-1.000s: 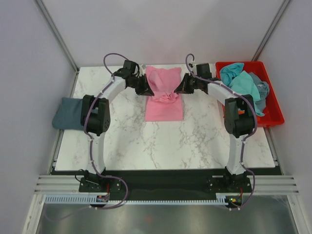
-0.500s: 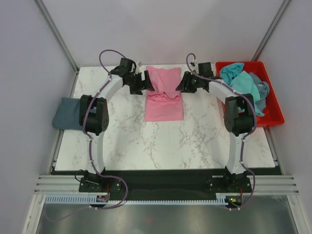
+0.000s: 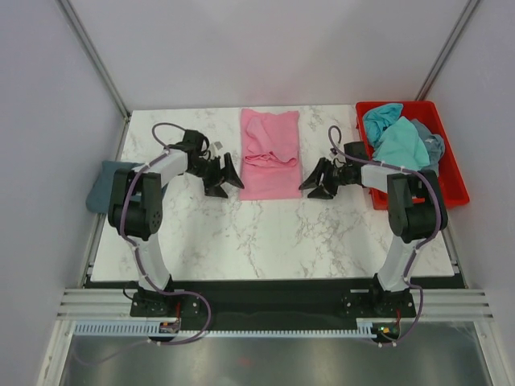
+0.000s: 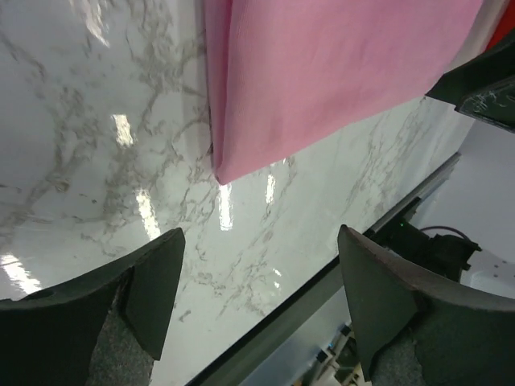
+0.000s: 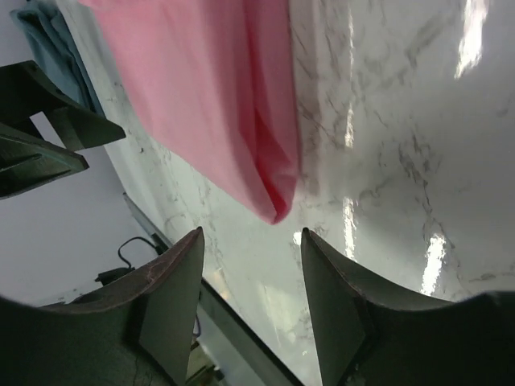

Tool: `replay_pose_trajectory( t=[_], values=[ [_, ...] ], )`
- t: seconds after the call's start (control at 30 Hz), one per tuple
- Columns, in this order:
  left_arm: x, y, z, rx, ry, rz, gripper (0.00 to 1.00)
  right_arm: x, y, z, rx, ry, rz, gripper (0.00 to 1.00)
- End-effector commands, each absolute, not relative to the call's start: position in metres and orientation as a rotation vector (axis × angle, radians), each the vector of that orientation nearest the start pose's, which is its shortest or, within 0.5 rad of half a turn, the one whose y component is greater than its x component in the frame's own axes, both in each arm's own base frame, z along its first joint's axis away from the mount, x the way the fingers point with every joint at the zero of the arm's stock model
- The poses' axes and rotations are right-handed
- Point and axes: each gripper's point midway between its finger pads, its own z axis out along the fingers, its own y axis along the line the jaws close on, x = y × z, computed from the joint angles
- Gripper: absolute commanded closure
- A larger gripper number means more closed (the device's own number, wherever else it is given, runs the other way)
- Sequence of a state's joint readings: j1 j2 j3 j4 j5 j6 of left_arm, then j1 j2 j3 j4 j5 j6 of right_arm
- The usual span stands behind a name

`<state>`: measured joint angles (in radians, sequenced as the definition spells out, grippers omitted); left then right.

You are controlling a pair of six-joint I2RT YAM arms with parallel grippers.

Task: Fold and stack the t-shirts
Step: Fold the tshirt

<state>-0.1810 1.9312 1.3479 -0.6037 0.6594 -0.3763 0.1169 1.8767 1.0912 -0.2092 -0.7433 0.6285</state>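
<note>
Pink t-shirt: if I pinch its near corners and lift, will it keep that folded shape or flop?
Probably floppy: the pink t-shirt is thin cloth with loose wrinkles bunched across its middle, so the layers would likely sag and unfold. It looks light, lying flat in thin layers. Pushed, it may slide or bunch, since the marble table looks glossy.

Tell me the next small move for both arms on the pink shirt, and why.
Probably slide the left gripper and right gripper inward onto the near corners of the pink t-shirt and close. Both stand open and empty beside its near hem, and its far part looks folded over toward the middle.
</note>
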Motion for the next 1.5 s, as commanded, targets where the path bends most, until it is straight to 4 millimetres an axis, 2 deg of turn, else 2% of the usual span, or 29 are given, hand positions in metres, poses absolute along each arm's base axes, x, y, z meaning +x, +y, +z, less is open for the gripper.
replay_pose_trajectory(
  t=[0.0,0.13,0.27,0.4,0.57,0.83,1.07,1.17,1.23,1.3,1.33,1.37,1.47],
  values=[
    [0.347,-0.204,0.08,-0.145,2.764,-1.249,0.16,0.37,0.194,0.069,0.414,2.558,1.377,0.4],
    [0.341,-0.206,0.068,-0.218,2.793,-1.28,0.16,0.372,0.193,0.058,0.438,2.579,1.369,0.4],
    [0.348,-0.21,0.058,-0.239,2.794,-1.29,0.19,0.375,0.194,0.051,0.441,2.58,1.36,0.4],
    [0.353,-0.214,0.05,-0.239,2.807,-1.297,0.29,0.373,0.193,0.042,0.464,2.596,1.36,0.4],
    [0.35,-0.22,0.043,-0.237,2.828,-1.301,0.31,0.374,0.195,0.037,0.47,2.607,1.359,0.41],
    [0.354,-0.231,0.035,-0.232,2.842,-1.313,0.38,0.382,0.211,0.027,0.45,2.623,1.372,0.41],
    [0.357,-0.234,0.032,-0.237,2.844,-1.313,0.53,0.387,0.228,0.026,0.401,2.63,1.397,0.5],
    [0.356,-0.233,0.033,-0.241,2.843,-1.318,0.65,0.386,0.228,0.029,0.386,2.625,1.408,0.63],
    [0.356,-0.233,0.035,-0.239,2.841,-1.32,0.73,0.383,0.226,0.032,0.39,2.625,1.405,0.63],
    [0.354,-0.233,0.037,-0.238,2.84,-1.32,0.88,0.38,0.224,0.035,0.394,2.622,1.401,0.63],
    [0.354,-0.233,0.038,-0.24,2.84,-1.316,0.89,0.379,0.223,0.035,0.395,2.622,1.4,0.63],
    [0.354,-0.232,0.04,-0.237,2.836,-1.314,0.98,0.379,0.221,0.036,0.399,2.619,1.397,0.63],
    [0.353,-0.23,0.04,-0.238,2.837,-1.296,0.98,0.374,0.217,0.038,0.404,2.616,1.388,0.64]
  ],
)
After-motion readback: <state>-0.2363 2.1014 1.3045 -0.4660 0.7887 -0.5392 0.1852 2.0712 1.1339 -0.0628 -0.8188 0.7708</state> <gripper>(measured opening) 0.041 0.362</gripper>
